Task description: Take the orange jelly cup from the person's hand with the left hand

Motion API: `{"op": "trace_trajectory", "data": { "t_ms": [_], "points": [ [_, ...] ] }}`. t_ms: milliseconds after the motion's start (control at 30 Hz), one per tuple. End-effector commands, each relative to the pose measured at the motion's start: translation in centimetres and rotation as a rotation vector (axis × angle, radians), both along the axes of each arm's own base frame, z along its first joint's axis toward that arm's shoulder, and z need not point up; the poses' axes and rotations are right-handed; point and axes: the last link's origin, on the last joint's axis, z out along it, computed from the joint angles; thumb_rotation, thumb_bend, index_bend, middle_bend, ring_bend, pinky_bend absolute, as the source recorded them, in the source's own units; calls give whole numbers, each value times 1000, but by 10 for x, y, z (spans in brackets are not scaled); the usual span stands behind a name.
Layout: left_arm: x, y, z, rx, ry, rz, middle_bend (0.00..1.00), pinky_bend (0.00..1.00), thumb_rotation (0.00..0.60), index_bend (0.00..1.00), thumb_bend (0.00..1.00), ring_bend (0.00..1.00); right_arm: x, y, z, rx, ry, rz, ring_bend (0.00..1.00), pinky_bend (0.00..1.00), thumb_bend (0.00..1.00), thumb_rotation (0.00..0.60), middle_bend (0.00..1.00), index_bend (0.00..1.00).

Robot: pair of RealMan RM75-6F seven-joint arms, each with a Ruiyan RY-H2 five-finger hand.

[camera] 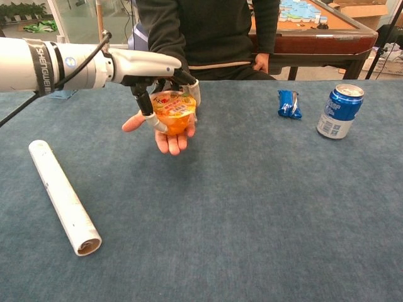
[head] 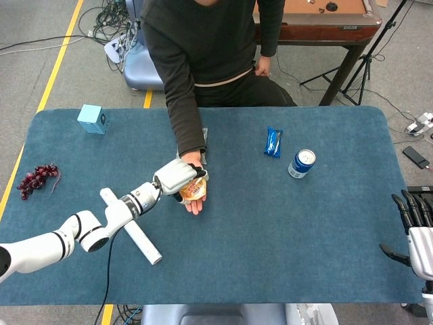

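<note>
The orange jelly cup (camera: 173,113) rests on the person's upturned palm (camera: 167,137) above the middle-left of the table. My left hand (camera: 150,65) comes over it from the left. Its thumb presses the cup's left side and its fingers (camera: 191,89) curl round the far right side, so it grips the cup. In the head view the left hand (head: 176,177) covers most of the cup (head: 193,191), and the person's fingers (head: 195,203) stick out beneath. My right hand (head: 415,229) hangs at the table's right edge, fingers apart, holding nothing.
A white tube (head: 132,227) lies under my left forearm. A blue soda can (head: 302,163) and a blue snack packet (head: 272,141) stand to the right. Grapes (head: 36,180) and a light blue box (head: 92,119) sit at the far left. The person sits behind the table.
</note>
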Motion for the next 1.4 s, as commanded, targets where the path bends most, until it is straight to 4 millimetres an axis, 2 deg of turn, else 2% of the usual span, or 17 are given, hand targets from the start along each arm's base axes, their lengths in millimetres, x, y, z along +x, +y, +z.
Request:
{"op": "trace_trajectory", "data": {
  "t_ms": [33,333,400,533,733,1033,1400],
  "points": [
    [-6,-3,9,10,-19,-1,337,569,600,413,168,394,1,-1,0,1,1,2,0,57,11,600,0,16],
    [-38,-19,37,44,-29,11,338,570,600,413,168,394,3,-2,-2,8,3,9,0,57,11,600,0,16],
    [-44,-22,39,45,-29,14,337,569,600,413,168,393,3,-1,-2,8,3,9,0,57,11,600,0,16],
    [-70,-36,43,48,7,30,338,569,600,412,168,393,3,-1,-3,10,1,9,0,57,11,600,0,16],
    [-87,-47,46,63,8,43,337,569,600,412,168,392,4,-1,-1,8,1,12,0,56,11,600,0,16],
    [-100,-62,41,58,25,36,337,568,600,412,168,392,2,1,-1,6,-1,7,0,57,11,600,0,16],
    [-115,-74,16,17,93,16,338,542,600,412,168,392,1,2,0,5,-2,1,0,57,11,600,0,16]
  ]
}}
